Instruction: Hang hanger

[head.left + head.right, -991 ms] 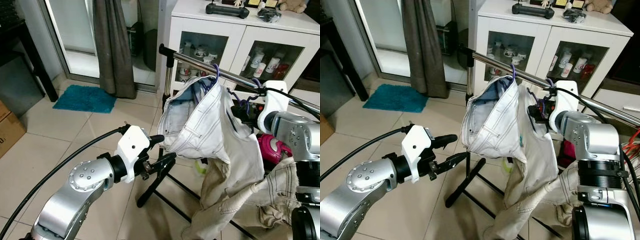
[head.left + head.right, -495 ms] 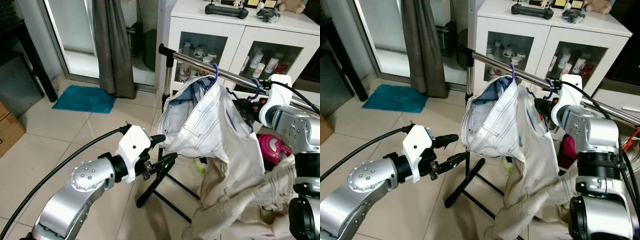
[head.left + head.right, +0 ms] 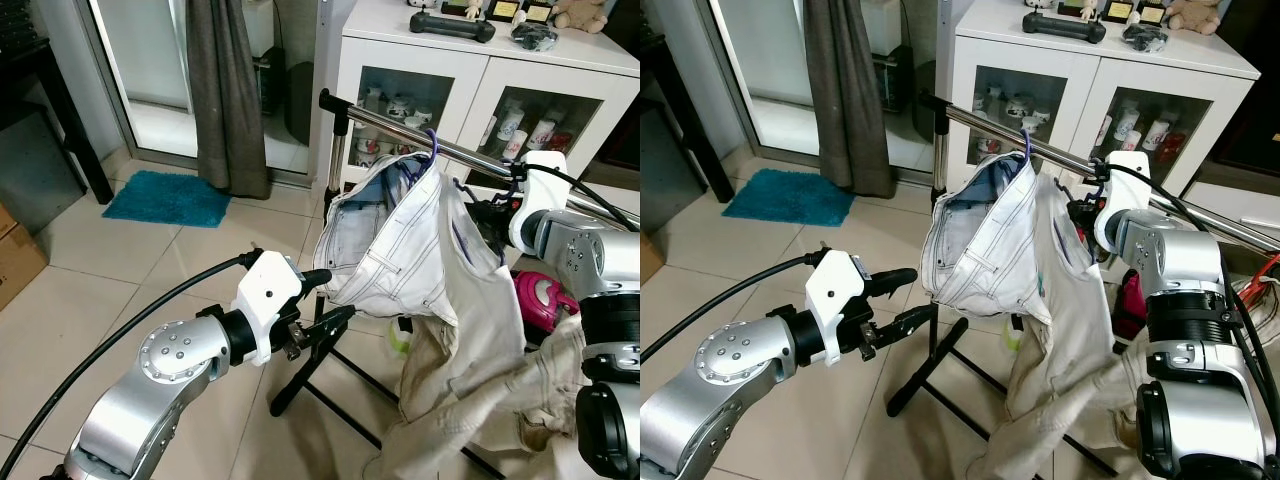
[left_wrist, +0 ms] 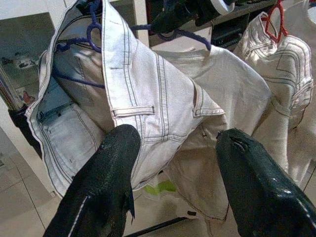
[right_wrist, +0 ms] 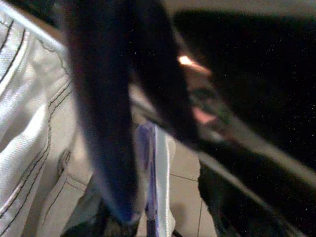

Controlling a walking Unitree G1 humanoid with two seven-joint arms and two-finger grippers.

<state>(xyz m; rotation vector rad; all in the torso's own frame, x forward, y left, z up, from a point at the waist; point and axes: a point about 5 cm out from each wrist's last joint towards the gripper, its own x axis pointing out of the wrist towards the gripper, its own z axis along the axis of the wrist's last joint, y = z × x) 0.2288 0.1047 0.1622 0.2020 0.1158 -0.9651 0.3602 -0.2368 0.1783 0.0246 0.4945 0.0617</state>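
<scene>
The right tool [image 3: 1080,215] grips the purple hanger [image 4: 185,35] just below the rail [image 3: 400,128], a white top draped beneath. The left tool [image 3: 325,300] hovers spread apart, below the rail, near white jeans [image 3: 380,250].

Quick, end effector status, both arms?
Left end effector: open, empty, facing the white jeans.
Right end effector: up at the rail, at the purple hanger; open or closed cannot be told.
</scene>
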